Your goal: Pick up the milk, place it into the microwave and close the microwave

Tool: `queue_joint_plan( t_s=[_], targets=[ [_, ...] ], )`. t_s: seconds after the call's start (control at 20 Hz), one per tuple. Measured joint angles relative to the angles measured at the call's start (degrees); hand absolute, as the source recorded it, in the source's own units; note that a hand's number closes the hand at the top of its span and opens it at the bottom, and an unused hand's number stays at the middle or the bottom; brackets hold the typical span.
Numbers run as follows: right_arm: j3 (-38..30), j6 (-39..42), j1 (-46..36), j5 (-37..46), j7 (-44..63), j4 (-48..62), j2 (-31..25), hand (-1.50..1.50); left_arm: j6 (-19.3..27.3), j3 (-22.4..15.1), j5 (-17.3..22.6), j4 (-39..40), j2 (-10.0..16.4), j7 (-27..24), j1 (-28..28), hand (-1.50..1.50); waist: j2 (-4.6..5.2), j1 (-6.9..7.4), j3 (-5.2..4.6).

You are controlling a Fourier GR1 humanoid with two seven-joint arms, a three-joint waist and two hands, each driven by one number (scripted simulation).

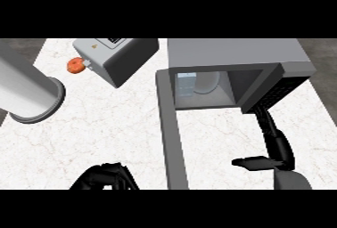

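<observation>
The right hand (pixel 280 151) holds nothing: its fingers (pixel 265 116) are straight, the thumb is spread, and the tips reach the right front edge of the microwave (pixel 230 51). The milk (pixel 205 82) stands inside, beyond and left of those tips. The open door (pixel 172 142) lies left of the thumb. Whether the left hand (pixel 104 178) is open cannot be told.

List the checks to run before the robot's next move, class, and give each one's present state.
1. Milk inside the microwave: ok.
2. Right hand open and off the milk: ok.
3. Door shut: not ok, it stands wide open.
4. Door's swing path free: not ok, the right hand lies in front of the opening.
5. Left hand placed to push the door: cannot tell; it sits low, left of the door.
</observation>
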Motion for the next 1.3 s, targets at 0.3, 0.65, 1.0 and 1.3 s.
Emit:
queue_joint_plan(
  t_s=[0.3, 0.65, 1.0, 1.3],
  targets=[
    [-0.4, 1.9, 10.5, -2.4, 4.6, -15.2, -2.1, -1.5, -1.0, -3.1, -3.0, 9.8, 0.3, 3.8, -10.4, 1.5, 0.34, 0.28, 0.02],
    [-2.6, 4.8, 19.6, -6.0, 5.6, -26.4, -4.3, -1.5, 1.8, -8.3, -4.7, 29.6, 0.1, 1.0, -24.1, 1.5, 0.62, 0.49, 0.06],
    [-4.9, 10.7, 23.9, -12.1, 7.2, -34.7, -6.9, -1.5, 11.9, -20.7, 3.1, 47.0, 0.3, -5.9, -34.6, 1.5, 0.88, -0.21, 0.03],
    [-5.9, 13.8, 23.6, -16.5, 8.4, -38.7, -8.8, -1.5, 24.8, -30.8, 11.1, 53.9, 0.3, -6.5, -41.8, 1.5, 1.25, -2.25, -0.04]
  ],
)
